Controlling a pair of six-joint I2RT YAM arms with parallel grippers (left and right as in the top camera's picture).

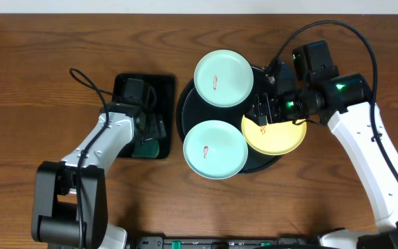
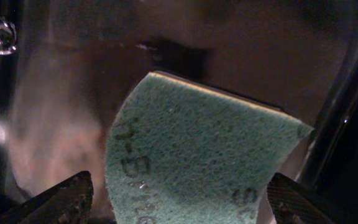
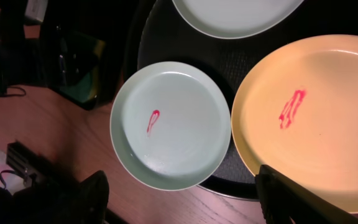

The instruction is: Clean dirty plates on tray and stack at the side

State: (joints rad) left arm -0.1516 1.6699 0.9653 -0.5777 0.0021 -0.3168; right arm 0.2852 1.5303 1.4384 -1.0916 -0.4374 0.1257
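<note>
Overhead view: three plates (image 1: 223, 77) are lying on the round tray (image 1: 182, 111) mid-worktop, all smeared red.
Left end effector (image 2: 178, 198): hanging released over a green sponge (image 2: 197, 155).
Right end effector (image 3: 182, 193): hovering released, empty, above the yellow plate (image 3: 316, 118).

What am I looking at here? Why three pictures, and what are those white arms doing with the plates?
They are two robot arms at a wooden table, each ending in a two-finger gripper. One picture is taken from above; the other two come from small cameras on the wrists.

On the round black tray lie three plates: two mint ones and a yellow one, each with a red smear.

The left gripper is open over a green sponge in a smaller black tray. The right gripper hangs open above the plates. Neither holds anything.
</note>
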